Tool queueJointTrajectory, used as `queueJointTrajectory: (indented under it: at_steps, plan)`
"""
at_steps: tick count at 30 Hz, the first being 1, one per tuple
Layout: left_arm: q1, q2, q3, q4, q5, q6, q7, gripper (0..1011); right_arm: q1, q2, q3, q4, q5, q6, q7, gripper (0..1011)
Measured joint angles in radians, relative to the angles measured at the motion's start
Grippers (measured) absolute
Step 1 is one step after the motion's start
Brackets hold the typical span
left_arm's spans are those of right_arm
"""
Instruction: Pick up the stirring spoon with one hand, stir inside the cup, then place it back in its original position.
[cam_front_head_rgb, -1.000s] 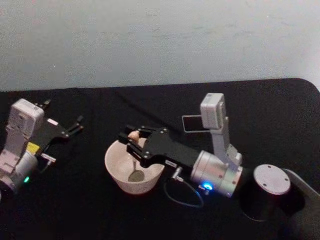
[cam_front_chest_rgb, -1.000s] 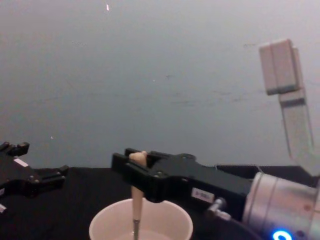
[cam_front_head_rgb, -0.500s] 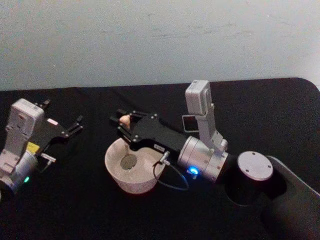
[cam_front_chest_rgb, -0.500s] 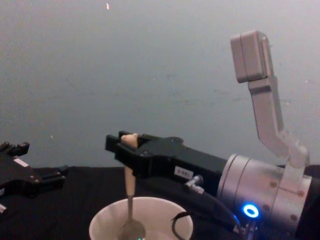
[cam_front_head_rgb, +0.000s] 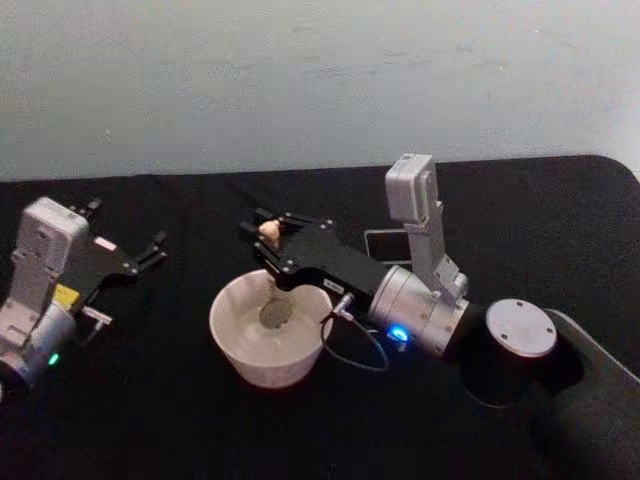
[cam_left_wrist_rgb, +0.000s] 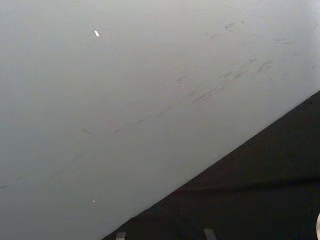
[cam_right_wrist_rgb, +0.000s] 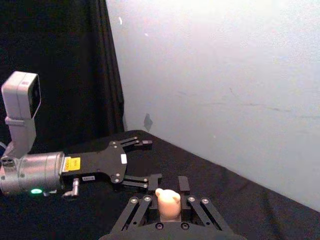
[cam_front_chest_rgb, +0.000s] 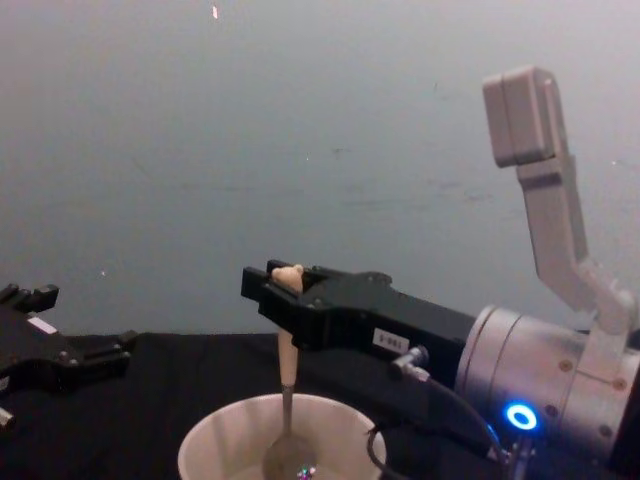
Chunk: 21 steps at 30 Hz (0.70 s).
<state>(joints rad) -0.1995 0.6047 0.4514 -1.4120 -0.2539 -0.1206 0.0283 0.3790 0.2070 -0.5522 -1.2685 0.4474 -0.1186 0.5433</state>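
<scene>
Right now, a black cloth-covered table (cam_front_head_rgb: 180, 420) stretches across the scene, and a plain pale grey wall (cam_front_head_rgb: 300, 80) rises straight behind it. On the cloth, a little left of centre, sits the wide round cream-white cup (cam_front_head_rgb: 250, 365). Over it hangs the right gripper (cam_front_head_rgb: 268, 232), its black fingers pinched on the top of the slim cream-handled stirring spoon (cam_front_chest_rgb: 286, 365), with the tiny bear head poking out just above them. And the spoon stands close to upright. Its long axis is vertical: bear head up, thin neck dropping down, shiny metal bowl low inside the cup near the middle. Off at the table's left side, well apart from the cup, the left gripper (cam_front_head_rgb: 158, 248) is parked with its fingers spread.
</scene>
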Motion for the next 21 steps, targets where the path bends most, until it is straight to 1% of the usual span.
queueJointTrajectory:
  at_steps: [3, 5, 16, 20, 21]
  plan:
    - [0.000, 0.000, 0.000, 0.000, 0.000, 0.000, 0.000, 1001, -0.008, 0.003, 0.007, -0.018, 0.000, 0.002, -0.004, 228]
    - [0.000, 0.000, 0.000, 0.000, 0.000, 0.000, 0.000, 1001, -0.018, 0.008, 0.017, -0.042, 0.005, 0.006, -0.011, 228]
    - [0.000, 0.000, 0.000, 0.000, 0.000, 0.000, 0.000, 1001, -0.070, 0.053, 0.081, -0.211, 0.044, 0.027, -0.058, 228]
    - [0.000, 0.000, 0.000, 0.000, 0.000, 0.000, 0.000, 1001, -0.084, 0.068, 0.098, -0.255, 0.054, 0.029, -0.069, 228]
    - [0.000, 0.000, 0.000, 0.000, 0.000, 0.000, 0.000, 1001, -0.091, 0.075, 0.106, -0.276, 0.058, 0.031, -0.075, 228]
